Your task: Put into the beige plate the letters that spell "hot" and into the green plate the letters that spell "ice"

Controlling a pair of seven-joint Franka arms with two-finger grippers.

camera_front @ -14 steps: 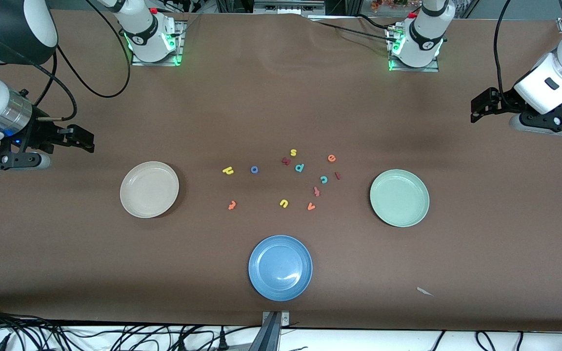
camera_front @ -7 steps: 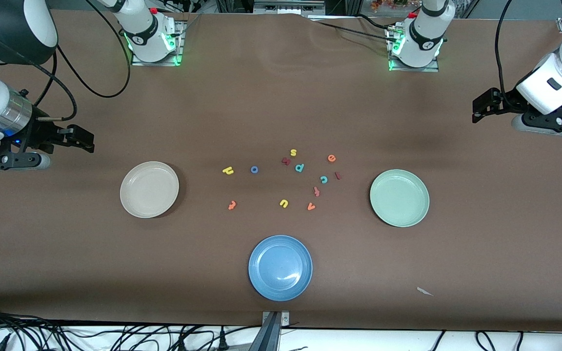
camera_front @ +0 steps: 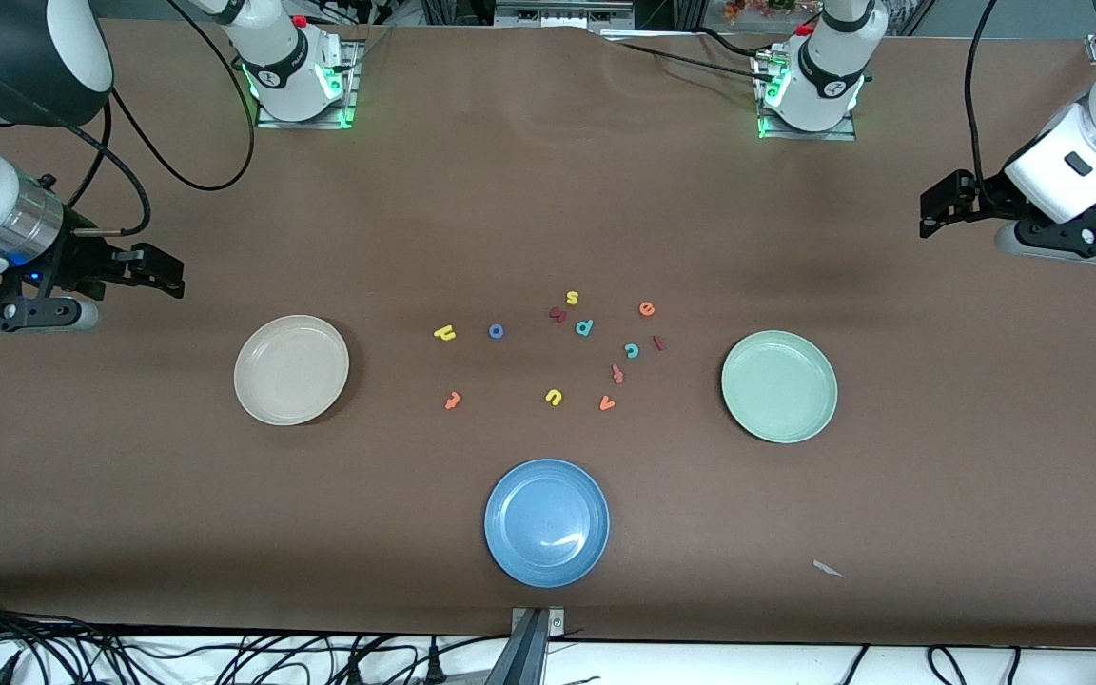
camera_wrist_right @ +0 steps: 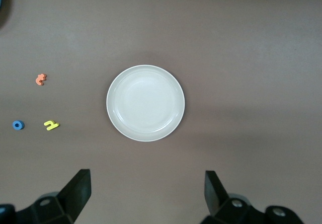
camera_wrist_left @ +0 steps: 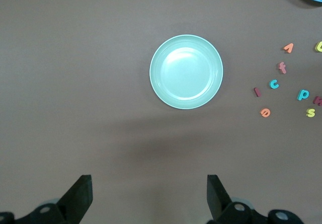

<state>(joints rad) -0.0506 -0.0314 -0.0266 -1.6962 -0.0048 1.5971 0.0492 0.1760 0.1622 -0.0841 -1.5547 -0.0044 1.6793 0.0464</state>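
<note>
Left gripper (camera_front: 933, 205) at frame's upper right, jaws wide, empty; right gripper (camera_front: 163, 271) at middle left, likewise wide and empty. Letters h (camera_front: 444, 332), o (camera_front: 496, 330), t (camera_front: 453, 401), i (camera_front: 659, 342), c (camera_front: 632, 350), e (camera_front: 646, 308) lie mid-frame on the table between beige plate (camera_front: 258, 404) and green plate (camera_front: 810, 419).

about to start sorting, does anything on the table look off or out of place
Only one thing stands out: a small pale scrap on the bare table, nearer the camera than the green plate, apart from the scattered letters. It looks like stray debris. The plates hold nothing and sit flat.
</note>
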